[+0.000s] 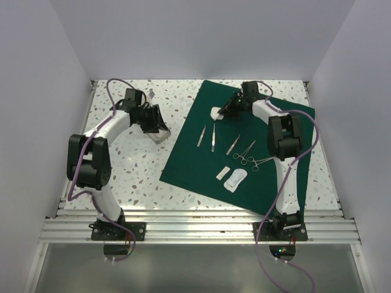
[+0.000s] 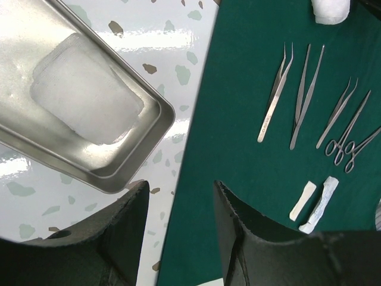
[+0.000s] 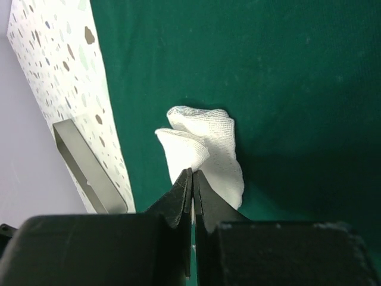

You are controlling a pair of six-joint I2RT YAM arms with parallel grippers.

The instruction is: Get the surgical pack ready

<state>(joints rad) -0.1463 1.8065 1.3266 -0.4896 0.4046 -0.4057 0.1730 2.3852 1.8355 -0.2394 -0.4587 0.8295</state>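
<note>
The right gripper [image 3: 192, 179], fingers closed, pinches white gauze [image 3: 208, 149] on the green surgical drape [image 3: 286, 89]. The left gripper [image 2: 178, 220] hangs half open and empty beside the metal tray [image 2: 152, 149].

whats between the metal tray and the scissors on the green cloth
Three tweezers on the green cloth, after a strip of bare speckled table; the left wrist view shows it best.

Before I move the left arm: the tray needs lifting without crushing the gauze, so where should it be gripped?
Take the metal tray by the upright side wall nearest the open left hand, I'd say: pinch from above, one finger inside, one outside. Bare floor runs along that wall, so the gauze pad stays clear; the raised wall is the only thin edge.
</note>
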